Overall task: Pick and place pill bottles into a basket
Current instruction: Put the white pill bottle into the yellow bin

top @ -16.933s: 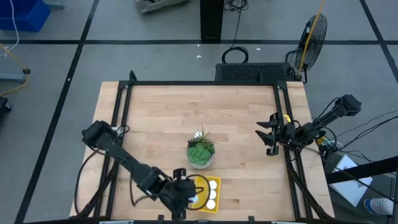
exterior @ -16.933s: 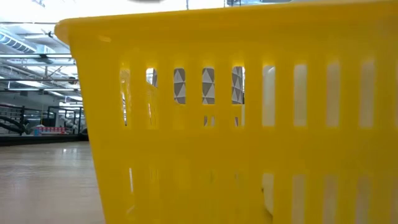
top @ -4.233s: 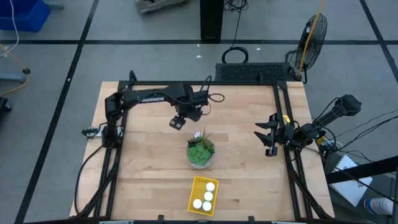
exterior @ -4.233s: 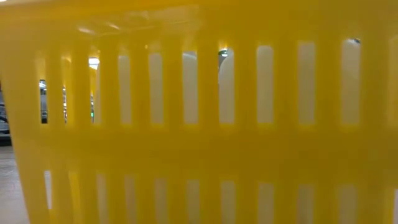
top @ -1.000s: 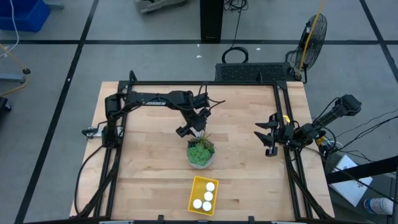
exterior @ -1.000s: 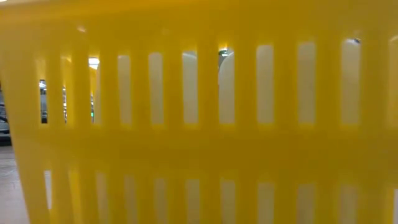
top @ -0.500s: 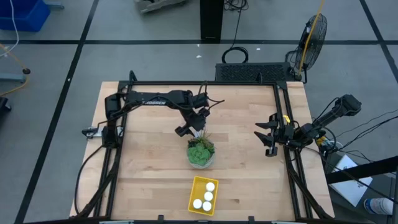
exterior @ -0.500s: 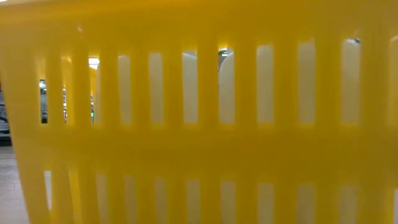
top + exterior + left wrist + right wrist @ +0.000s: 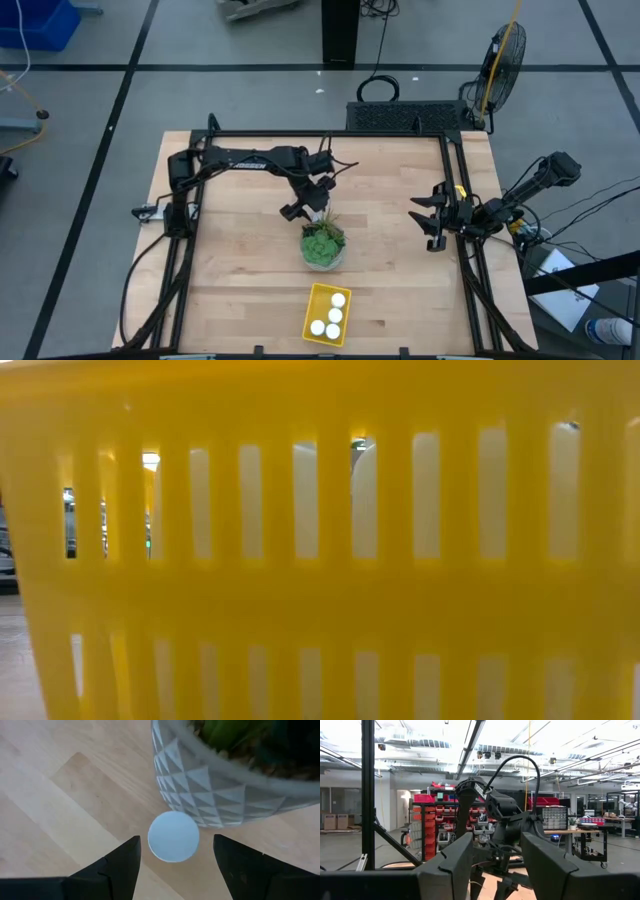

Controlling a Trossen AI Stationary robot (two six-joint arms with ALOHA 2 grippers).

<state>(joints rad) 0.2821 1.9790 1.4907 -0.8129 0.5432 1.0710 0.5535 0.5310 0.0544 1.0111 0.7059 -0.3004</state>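
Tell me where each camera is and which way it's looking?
High view: above the table, looking straight down; both arms show, the left gripper beside the plant, the right gripper at the table's right edge.
Low view: at table height, filled by the yellow basket wall; no arm shows.
Left wrist view: looks down past its own open jaws at a white bottle beside the plant pot.
Right wrist view: looks level across at the left arm and room.
Shared: high and left wrist views both show the plant.

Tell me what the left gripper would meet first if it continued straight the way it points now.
Probably the pill bottle standing beside the plant pot: its white cap sits centred between the open left gripper fingers.
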